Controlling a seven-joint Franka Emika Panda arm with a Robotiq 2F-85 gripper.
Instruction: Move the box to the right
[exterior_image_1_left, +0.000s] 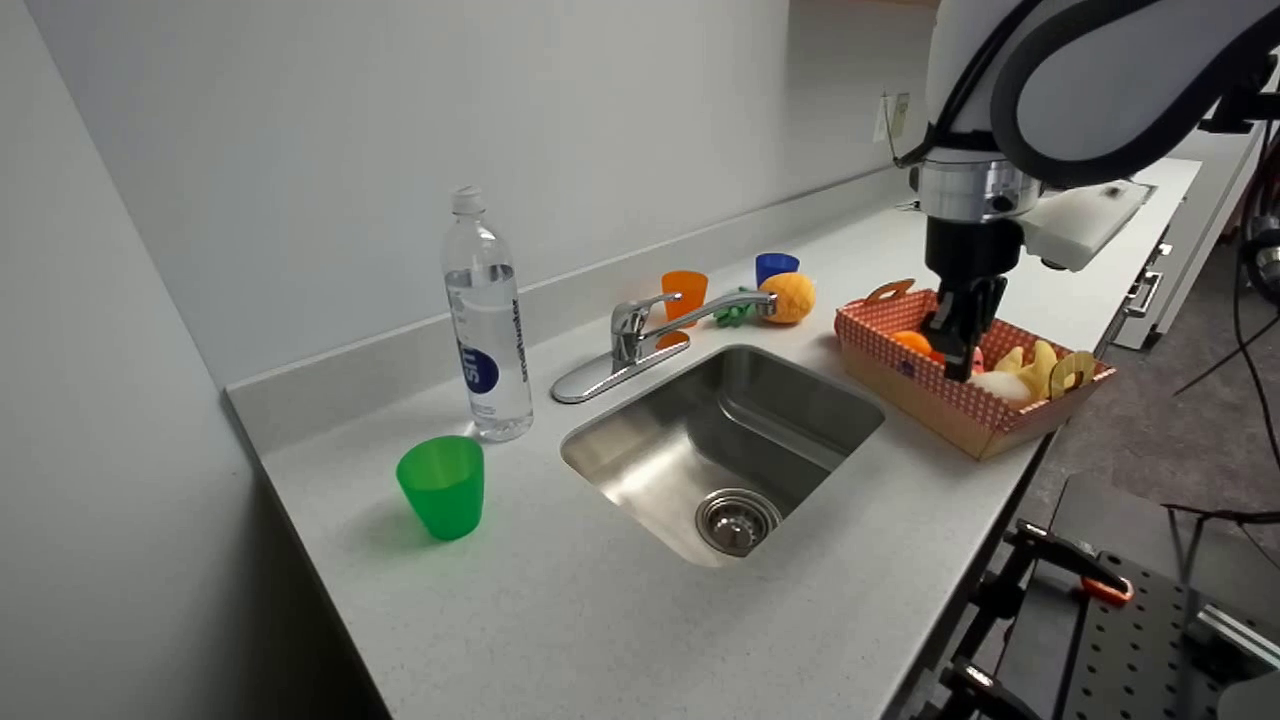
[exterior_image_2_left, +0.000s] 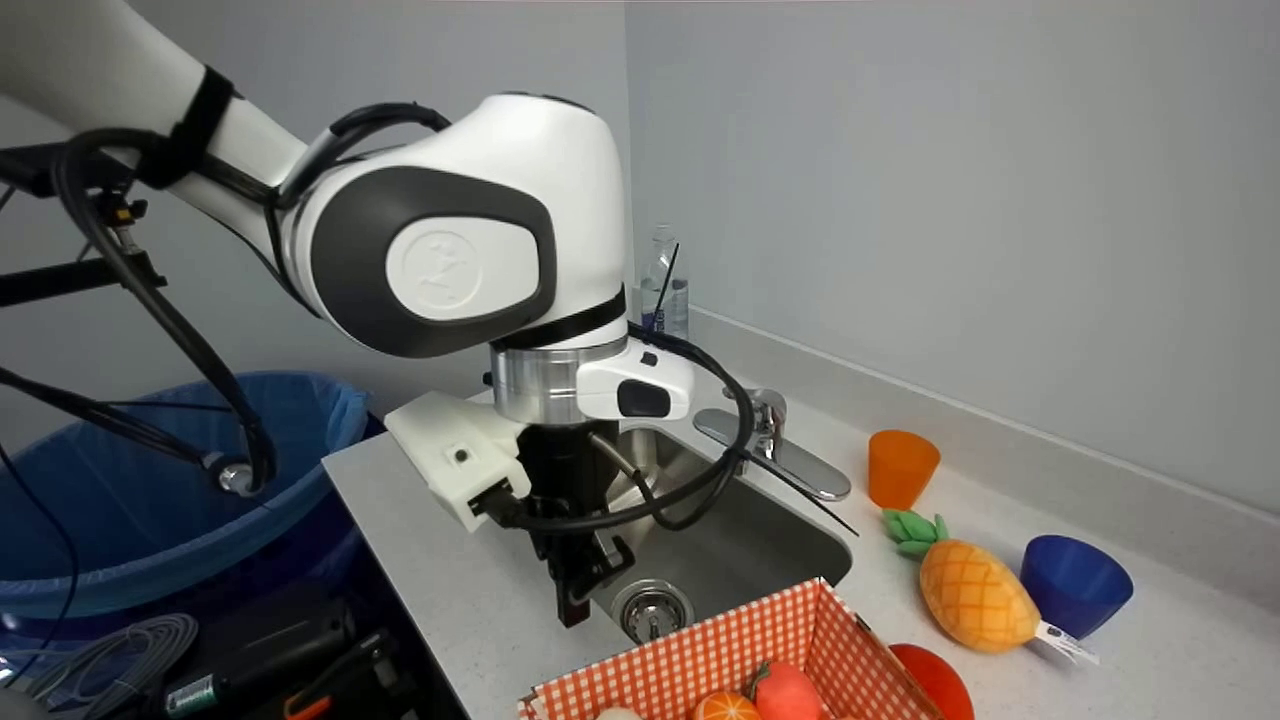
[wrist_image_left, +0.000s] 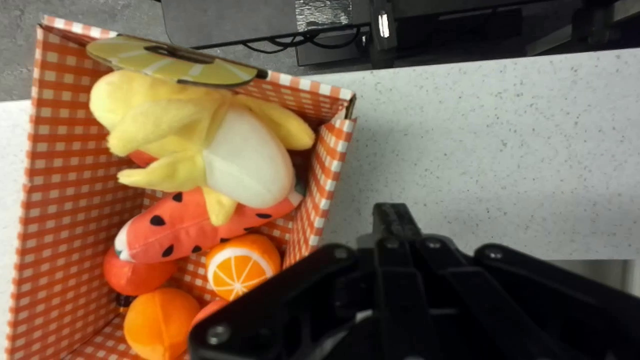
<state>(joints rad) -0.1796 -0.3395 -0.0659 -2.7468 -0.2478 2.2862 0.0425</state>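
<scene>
The box (exterior_image_1_left: 915, 395) is an open, red-and-white checked tray with fruit-slice handles. It stands on the counter beside the sink and shows in part in an exterior view (exterior_image_2_left: 690, 650) and the wrist view (wrist_image_left: 65, 200). Inside lie several plush fruits: a peeled banana (wrist_image_left: 250, 155), a watermelon piece (wrist_image_left: 170, 227) and oranges (wrist_image_left: 160, 320). My gripper (exterior_image_1_left: 960, 365) points down with its fingertips together and nothing between them. In the wrist view the fingertips (wrist_image_left: 395, 215) are just outside one box wall, over the counter. They are well above the counter, but I cannot tell whether they touch the wall.
The sink (exterior_image_1_left: 640, 480) lies beside the box, with a faucet (exterior_image_1_left: 628, 340) behind it. A plush pineapple (exterior_image_1_left: 788, 298), an orange cup (exterior_image_1_left: 685, 292) and a blue cup (exterior_image_1_left: 776, 266) stand near the wall. A bottle (exterior_image_1_left: 490, 340) and a green cup (exterior_image_1_left: 445, 490) stand across the sink.
</scene>
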